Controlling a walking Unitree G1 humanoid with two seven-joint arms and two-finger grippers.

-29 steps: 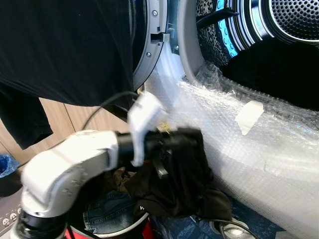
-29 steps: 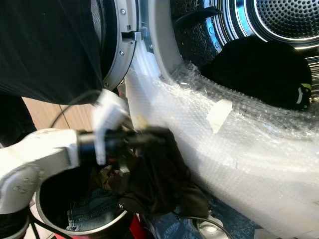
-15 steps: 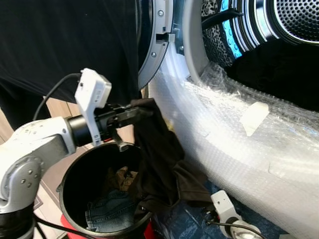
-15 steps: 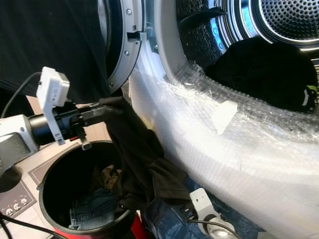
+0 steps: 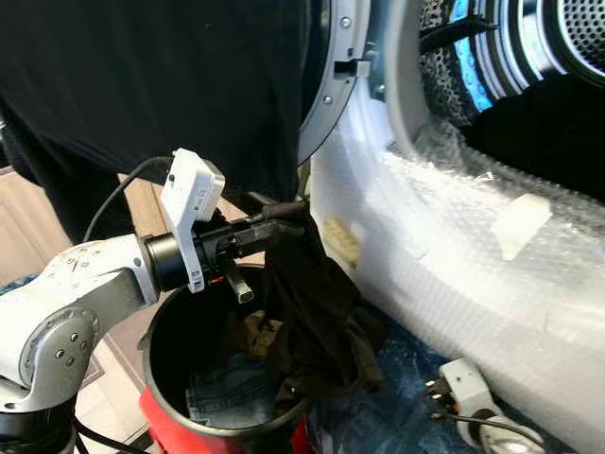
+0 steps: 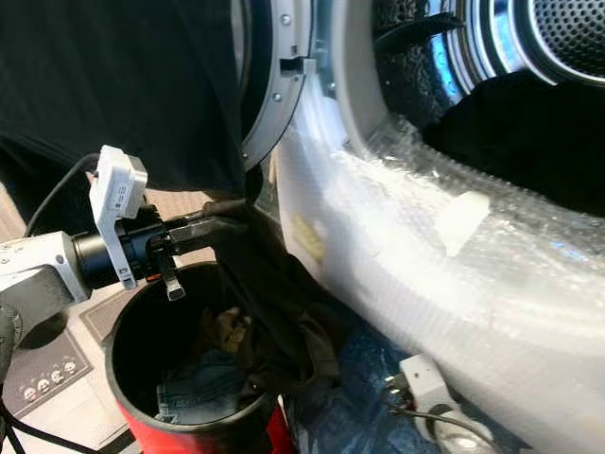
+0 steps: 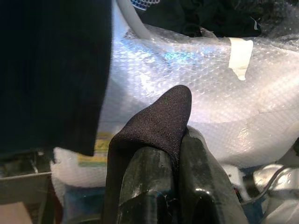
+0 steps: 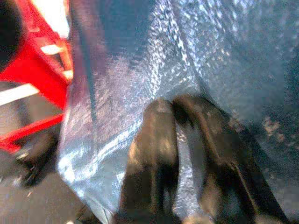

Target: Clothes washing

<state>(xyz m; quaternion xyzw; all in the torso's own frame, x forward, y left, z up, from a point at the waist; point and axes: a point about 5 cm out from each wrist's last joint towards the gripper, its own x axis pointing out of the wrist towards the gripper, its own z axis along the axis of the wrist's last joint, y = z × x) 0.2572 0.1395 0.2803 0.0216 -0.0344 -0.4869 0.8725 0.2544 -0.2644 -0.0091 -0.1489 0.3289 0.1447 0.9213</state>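
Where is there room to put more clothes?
In the washer drum, above the black clothes. The round black bucket is roomy by its left wall; its right side is crowded by the dark brown garment that the left pincer holds.

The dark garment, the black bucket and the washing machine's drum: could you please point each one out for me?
dark garment (image 5: 317, 312), left eye view, on the hanging fold.
black bucket (image 5: 165, 326), left eye view, on the inner wall.
drum (image 6: 567, 38), right eye view, on the perforated back wall.
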